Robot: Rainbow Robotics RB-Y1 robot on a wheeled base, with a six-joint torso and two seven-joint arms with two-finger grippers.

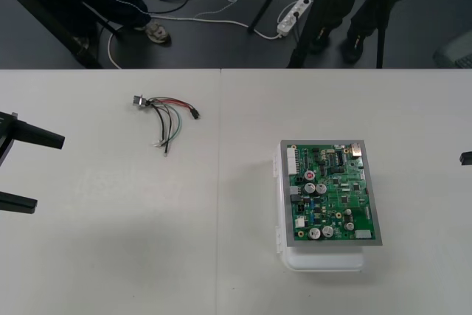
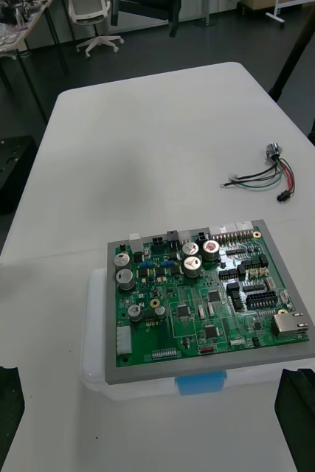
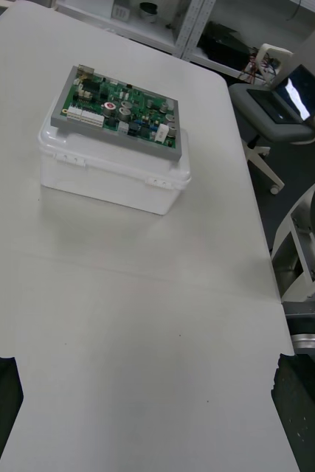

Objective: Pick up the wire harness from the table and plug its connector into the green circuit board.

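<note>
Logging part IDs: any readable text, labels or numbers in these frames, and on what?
None readable.
On the green circuit board: silkscreen and chip markings too small to read.
On the blue tab of the white base: no text seen.
On the wire harness: no legible marking.

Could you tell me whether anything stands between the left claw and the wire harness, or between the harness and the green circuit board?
Nothing visible does. The left claw is open at the left edge of the table; only bare surface lies from it to the wire harness, and from the harness to the green circuit board.
</note>
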